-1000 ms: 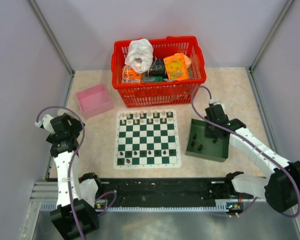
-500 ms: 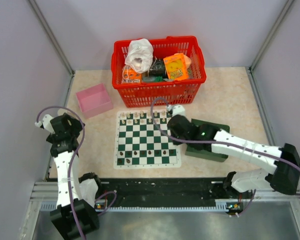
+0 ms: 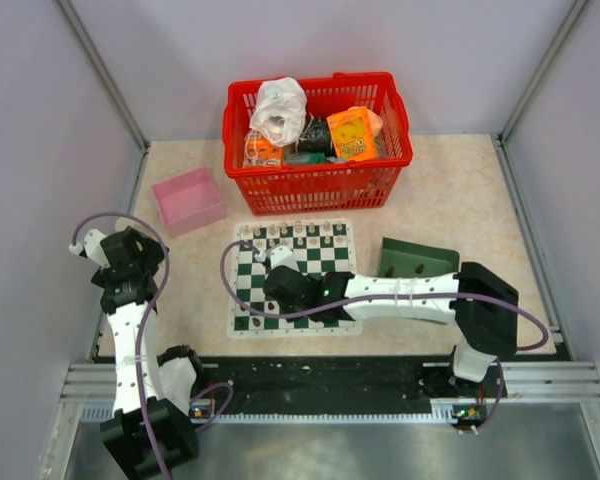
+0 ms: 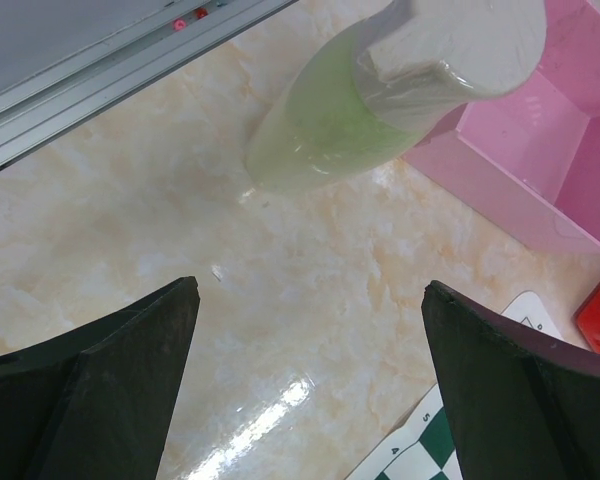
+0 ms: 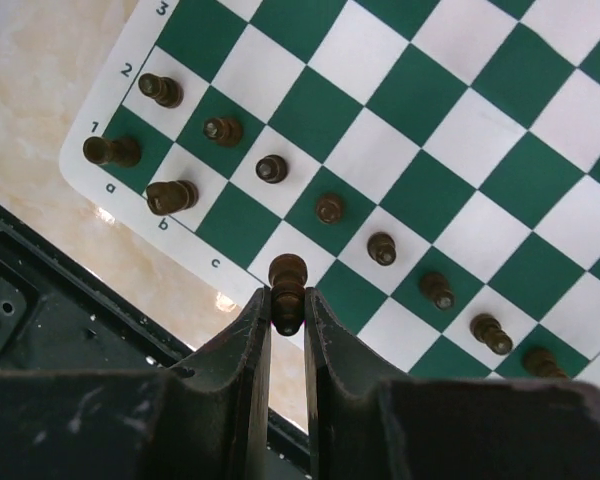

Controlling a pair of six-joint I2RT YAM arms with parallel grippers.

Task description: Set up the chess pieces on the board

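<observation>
At the near left corner of the board (image 5: 450, 130), the right gripper (image 5: 287, 302) is closed narrowly on one dark piece (image 5: 287, 272). The piece is held upright between the fingers above the near edge, around column c. Whether it touches the board cannot be told. Two dark chess pieces (image 5: 170, 196) are seen on the nearest row at a and b, and a line of eight is stood along the second row. The right arm is stretched over the near half of the board from the right. To the left, off the board, the left gripper (image 4: 310, 290) is held wide open above the bare table (image 4: 280, 220), with nothing between its fingers. Just right of the board a dark green tray (image 3: 410, 250) is set, with small dark pieces showing in it. Cream chessmen (image 3: 290, 232) are lined along the board's far rows. Farther off, a pink box (image 3: 188, 200) is placed to the left, and a red basket (image 3: 320, 185) filled with oddments at the far middle.
</observation>
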